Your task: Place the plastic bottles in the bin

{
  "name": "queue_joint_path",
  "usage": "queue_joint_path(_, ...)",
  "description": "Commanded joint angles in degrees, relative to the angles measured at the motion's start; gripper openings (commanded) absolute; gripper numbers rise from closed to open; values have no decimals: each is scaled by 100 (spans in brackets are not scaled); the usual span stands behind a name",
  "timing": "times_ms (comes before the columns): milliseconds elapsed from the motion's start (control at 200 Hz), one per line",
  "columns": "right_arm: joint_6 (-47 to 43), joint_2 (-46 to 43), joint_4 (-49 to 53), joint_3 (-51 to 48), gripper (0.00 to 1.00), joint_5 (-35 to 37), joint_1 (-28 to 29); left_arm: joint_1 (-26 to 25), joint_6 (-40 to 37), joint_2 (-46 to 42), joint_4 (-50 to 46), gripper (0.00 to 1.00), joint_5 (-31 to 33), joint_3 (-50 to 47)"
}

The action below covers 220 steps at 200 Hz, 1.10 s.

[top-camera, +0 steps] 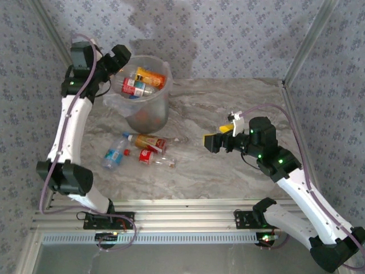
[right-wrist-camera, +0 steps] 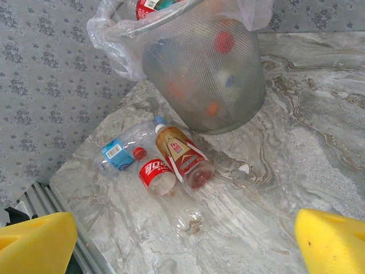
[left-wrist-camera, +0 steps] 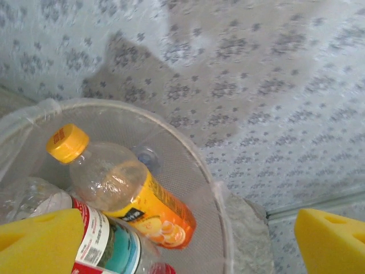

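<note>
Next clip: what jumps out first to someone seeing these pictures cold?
The translucent bin at the back left of the table, heaped to the rim with bottles, the left hand open above it. Then four loose bottles lying in front of it, the right hand open and apart, further right.

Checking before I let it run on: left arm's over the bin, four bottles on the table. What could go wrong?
1. The bin is filled to about its rim, orange-label bottle on top; later drops may roll out.
2. The table bottles lie bunched together; gripping one could shove its neighbours.
3. The loose bag at the rim could snag the open left gripper.
</note>
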State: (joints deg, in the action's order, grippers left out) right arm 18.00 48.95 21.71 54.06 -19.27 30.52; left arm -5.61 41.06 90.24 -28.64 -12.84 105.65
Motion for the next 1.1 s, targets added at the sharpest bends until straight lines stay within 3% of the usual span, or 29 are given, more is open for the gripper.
queue_joint_path(0, -58, 77, 74, 244, 100, -84, 35, 24, -890, -587, -348, 97, -251, -378)
queue_joint_path(115, -77, 261, 52, 304, 100, -357, 60, 24, -1217, -1202, -550, 99, -468, -1133)
queue_joint_path(310, -287, 727, 89, 392, 97, -418, 450, 7, -2047, -2183, -812, 100, -1852, -2545)
queue_joint_path(685, -1367, 2329, 312, 688, 89, 201, 1666, -48, -2710, -3432, -2861, 100, -1894, -3630)
queue_joint_path(1094, -2334, 4649, 509, 1770, 89, 1087, 2320, -46, -2839, -3786, -3224, 100, -1889, -4135)
